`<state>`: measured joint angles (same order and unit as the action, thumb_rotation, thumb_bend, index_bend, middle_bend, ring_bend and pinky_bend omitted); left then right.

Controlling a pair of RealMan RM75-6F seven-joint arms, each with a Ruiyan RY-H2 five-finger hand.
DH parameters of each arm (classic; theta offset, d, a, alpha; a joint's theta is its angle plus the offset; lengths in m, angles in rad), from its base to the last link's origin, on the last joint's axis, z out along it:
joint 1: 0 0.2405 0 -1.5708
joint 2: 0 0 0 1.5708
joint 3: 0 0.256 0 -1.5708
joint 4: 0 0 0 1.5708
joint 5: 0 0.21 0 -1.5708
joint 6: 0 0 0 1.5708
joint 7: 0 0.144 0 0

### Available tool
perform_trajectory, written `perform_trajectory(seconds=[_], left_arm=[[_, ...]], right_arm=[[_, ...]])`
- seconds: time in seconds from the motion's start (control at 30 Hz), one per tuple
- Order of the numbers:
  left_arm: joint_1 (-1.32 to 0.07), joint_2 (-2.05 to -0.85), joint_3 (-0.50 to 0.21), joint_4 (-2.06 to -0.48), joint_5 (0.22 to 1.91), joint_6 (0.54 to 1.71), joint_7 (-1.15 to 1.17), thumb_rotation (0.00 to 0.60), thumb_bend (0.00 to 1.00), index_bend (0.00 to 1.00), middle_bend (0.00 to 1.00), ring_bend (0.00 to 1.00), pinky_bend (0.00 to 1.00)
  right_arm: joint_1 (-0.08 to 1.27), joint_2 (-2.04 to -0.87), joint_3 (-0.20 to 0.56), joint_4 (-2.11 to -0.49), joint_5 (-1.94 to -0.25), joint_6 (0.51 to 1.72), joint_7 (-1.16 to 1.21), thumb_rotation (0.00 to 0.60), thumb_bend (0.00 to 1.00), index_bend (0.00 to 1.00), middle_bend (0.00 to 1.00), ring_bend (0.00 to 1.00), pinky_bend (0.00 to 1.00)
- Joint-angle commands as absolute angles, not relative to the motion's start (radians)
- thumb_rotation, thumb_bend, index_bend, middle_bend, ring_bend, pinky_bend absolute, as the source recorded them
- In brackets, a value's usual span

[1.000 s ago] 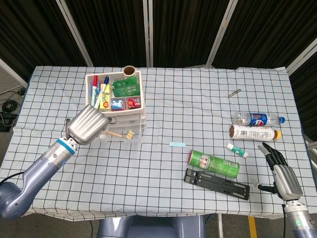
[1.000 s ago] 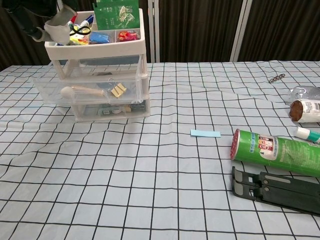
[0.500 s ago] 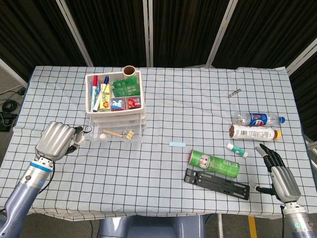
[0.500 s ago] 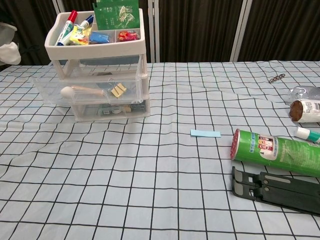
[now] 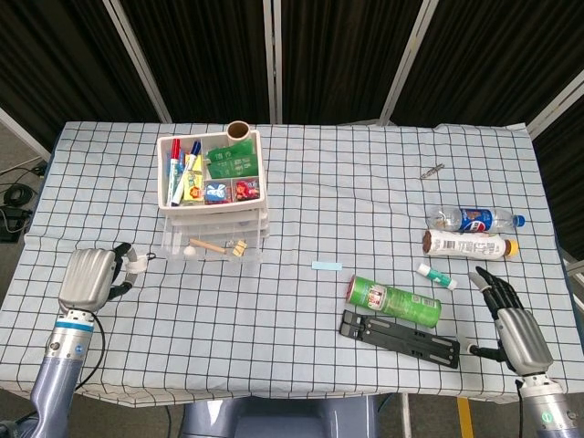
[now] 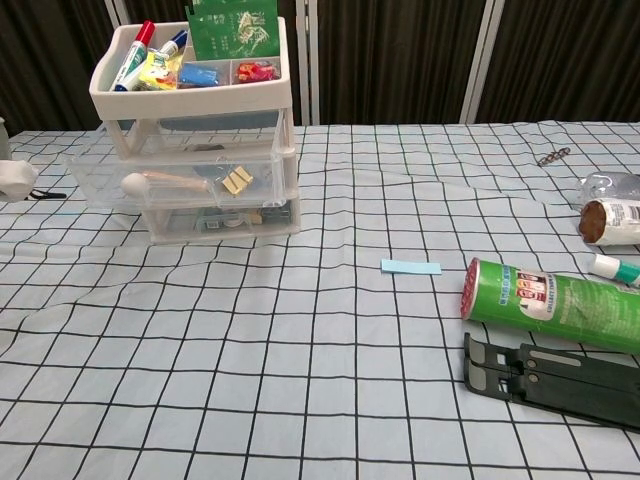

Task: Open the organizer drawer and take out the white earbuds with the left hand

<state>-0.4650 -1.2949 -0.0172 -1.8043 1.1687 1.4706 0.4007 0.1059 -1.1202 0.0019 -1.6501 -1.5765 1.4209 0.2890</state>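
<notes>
The white organizer (image 5: pixel 214 196) stands at the back left, its tray full of pens and packets. Its clear middle drawer (image 5: pixel 208 247) is pulled out, with a wooden spoon and small clips inside; the chest view shows the same drawer (image 6: pixel 175 181). My left hand (image 5: pixel 89 277) is low over the cloth, left of the organizer, fingers curled. It holds the white earbuds (image 5: pixel 136 262) at its fingertips. In the chest view the earbuds (image 6: pixel 13 178) show at the left edge with a dark cord trailing. My right hand (image 5: pixel 509 319) hovers at the front right, fingers apart, holding nothing.
A green can (image 5: pixel 394 301) lies above a black folding stand (image 5: pixel 400 338). A light blue slip (image 5: pixel 326 265) lies mid-table. Two bottles (image 5: pixel 474 219) (image 5: pixel 465 245) and a small white tube (image 5: pixel 436 276) lie at the right, a metal bit (image 5: pixel 432 170) further back.
My left hand left the open drawer and swung left and down above the cloth, carrying the white earbuds. The right hand barely shifted.
</notes>
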Motion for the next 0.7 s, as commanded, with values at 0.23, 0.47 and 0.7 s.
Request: perform_trajectory(seconds=[0.23,0.47,0.7], left_arm=[[-0.437,-1.372,-0.067,-1.725,1.139,1.449,0.362,0.600,0.21,0.27,0.89,0.80,0.72],[-0.393,-1.381,-0.069,-1.710,1.152,1.453,0.310,0.600,0.15,0.24,0.86,0.79,0.70],[-0.317,-1.375,-0.028,-1.712,1.272,1.545,0.240,0.600,0.13,0.07,0.49,0.48,0.46]], right_arm=[[0.104,-1.118,-0.002,-1.654,-1.585,1.427,0.285,0.600,0.11,0.01,0.00,0.00,0.00],[0.103,-1.120,-0.005,-1.656,-1.589,1.429,0.275,0.600,0.11,0.01,0.00,0.00,0.00],[0.104,-1.133,-0.003,-1.642,-1.587,1.430,0.233,0.600,0.11,0.01,0.00,0.00,0.00]])
